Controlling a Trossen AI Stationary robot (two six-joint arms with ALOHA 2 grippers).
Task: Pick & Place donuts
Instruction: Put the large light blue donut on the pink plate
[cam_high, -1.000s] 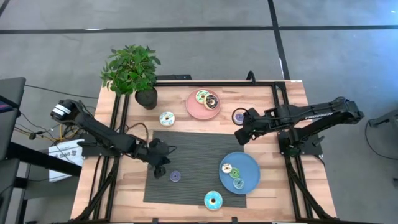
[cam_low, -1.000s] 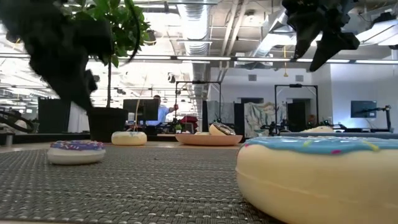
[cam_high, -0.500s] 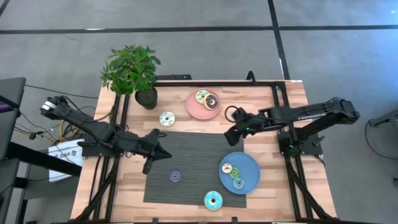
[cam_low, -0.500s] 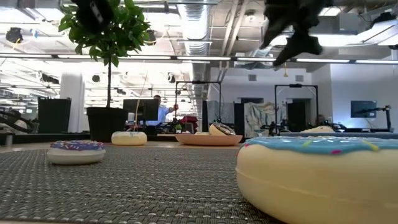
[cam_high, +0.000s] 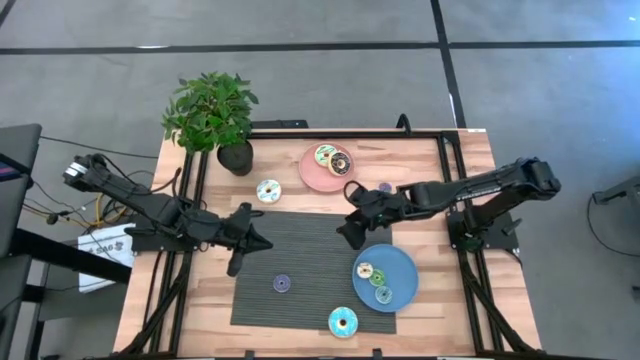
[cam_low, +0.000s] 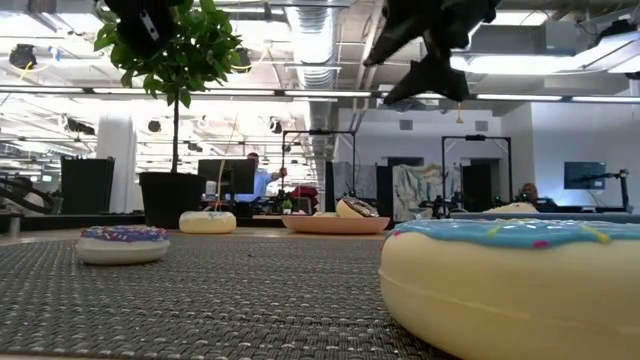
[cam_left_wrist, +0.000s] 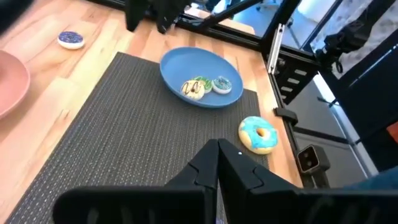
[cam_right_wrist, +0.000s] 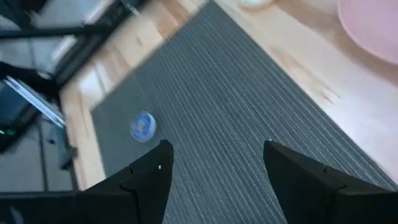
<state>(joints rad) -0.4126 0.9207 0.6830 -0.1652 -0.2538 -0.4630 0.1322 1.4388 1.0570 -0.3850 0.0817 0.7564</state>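
Note:
My left gripper (cam_high: 240, 256) is shut and empty, raised over the left edge of the dark mat (cam_high: 300, 250); its closed fingers (cam_left_wrist: 217, 163) point across the mat. My right gripper (cam_high: 350, 228) hangs open and empty above the mat's right part (cam_right_wrist: 217, 168), high in the low view (cam_low: 425, 55). A small purple donut (cam_high: 282, 283) (cam_right_wrist: 142, 126) lies flat on the mat. A large cyan donut (cam_high: 343, 322) (cam_left_wrist: 258, 134) lies at the mat's near edge. Three small donuts (cam_high: 377, 282) lie on the blue plate (cam_high: 400, 262), two (cam_high: 333, 159) on the pink plate (cam_high: 310, 175).
A cyan-and-white donut (cam_high: 268, 190) and a small purple one (cam_high: 385, 187) lie on bare wood beyond the mat. A potted plant (cam_high: 212, 115) stands at the far left corner. A black frame (cam_high: 190, 200) runs along the table's sides.
My left gripper has risen from the mat beside the small purple donut, still shut; the donut has stayed put. My right gripper has moved toward the table's left, from the wood by the pink plate to over the mat, and tipped up, still open.

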